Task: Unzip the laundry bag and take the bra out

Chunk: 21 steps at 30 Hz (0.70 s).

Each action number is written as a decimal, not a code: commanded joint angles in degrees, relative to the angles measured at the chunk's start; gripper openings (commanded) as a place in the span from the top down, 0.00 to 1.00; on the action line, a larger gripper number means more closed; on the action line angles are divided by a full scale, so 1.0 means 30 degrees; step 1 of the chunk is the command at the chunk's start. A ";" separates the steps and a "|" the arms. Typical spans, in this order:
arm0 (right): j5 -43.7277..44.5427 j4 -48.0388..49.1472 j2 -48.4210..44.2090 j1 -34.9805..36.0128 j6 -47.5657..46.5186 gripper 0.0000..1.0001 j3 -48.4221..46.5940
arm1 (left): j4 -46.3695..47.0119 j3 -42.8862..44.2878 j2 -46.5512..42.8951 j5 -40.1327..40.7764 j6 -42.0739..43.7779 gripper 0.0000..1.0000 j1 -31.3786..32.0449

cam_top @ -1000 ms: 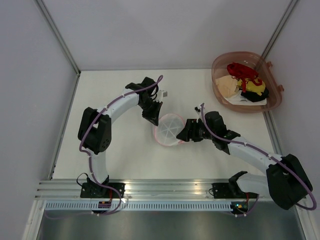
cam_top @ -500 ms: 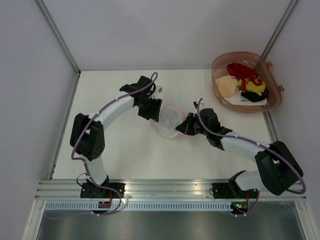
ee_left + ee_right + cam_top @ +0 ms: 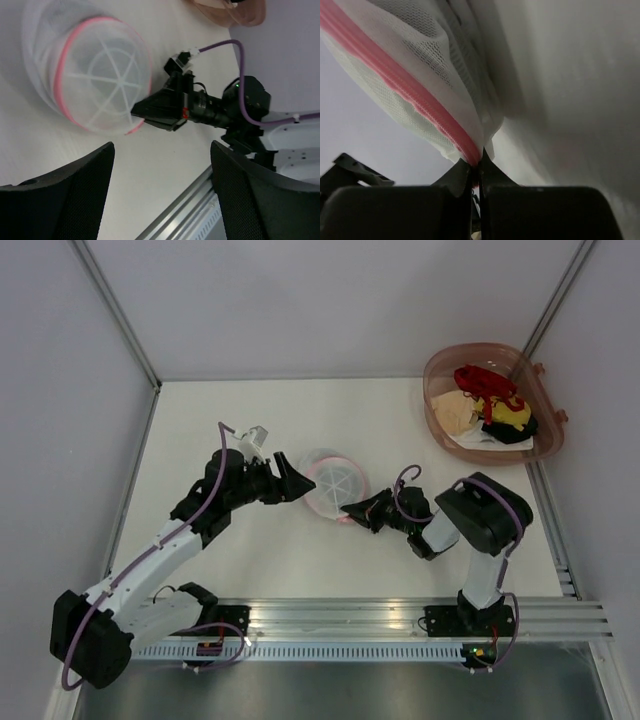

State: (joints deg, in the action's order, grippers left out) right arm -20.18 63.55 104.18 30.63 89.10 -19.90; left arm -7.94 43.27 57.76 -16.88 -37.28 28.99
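Laundry bag (image 3: 335, 485): where is it, and what holds it? (OPERATOR)

MANUAL: Start at the near side. Your right gripper (image 3: 352, 510) is pressed together on the pink zipper rim (image 3: 445, 125) at the bag's near-right edge. The right wrist view shows the rim pinched between both fingertips. The bag lies mid-way across the table (image 3: 250, 570), just beyond that grip. Its round spoked face is turned to the overhead camera, so it has no marked long axis.

OPERATOR: And the other arm?

MANUAL: Your left gripper (image 3: 298, 483) stands spread, holding nothing, just beside the bag's left edge. The bag lies directly ahead of it, to the right. Judgement: 1 arm anchors the rim, so the unzipping falls to the left gripper. Where the zipper starts cannot be told. The bra is not discernible through the mesh. Farthest, the basket (image 3: 490, 405) sits at the far-right corner, well apart. 0 labels or writing can be read.
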 commanded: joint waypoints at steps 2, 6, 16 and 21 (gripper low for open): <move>-0.1387 1.2450 0.0935 0.0422 0.3761 1.00 -0.1071 | 0.7002 -0.3136 0.0404 -0.3330 -0.5060 0.18 -0.0055; -0.2058 1.2391 -0.0593 0.0307 0.2703 1.00 -0.1976 | 0.9347 -0.4487 0.0552 -0.3512 -0.6641 0.18 -0.0259; -0.2091 1.2450 -0.1825 0.0307 0.3112 1.00 -0.1775 | 1.2574 -0.6335 0.1899 -0.2752 -0.8665 0.16 -0.0524; -0.1359 1.2421 -0.2179 0.0307 0.3054 1.00 -0.1395 | 1.1882 -0.6397 0.1842 -0.3217 -1.0540 0.16 -0.0495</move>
State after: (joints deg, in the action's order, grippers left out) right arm -25.52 73.32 99.77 31.35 97.76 -24.64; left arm 24.58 23.57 63.35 -25.67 -63.07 27.70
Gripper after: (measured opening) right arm 0.020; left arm 0.838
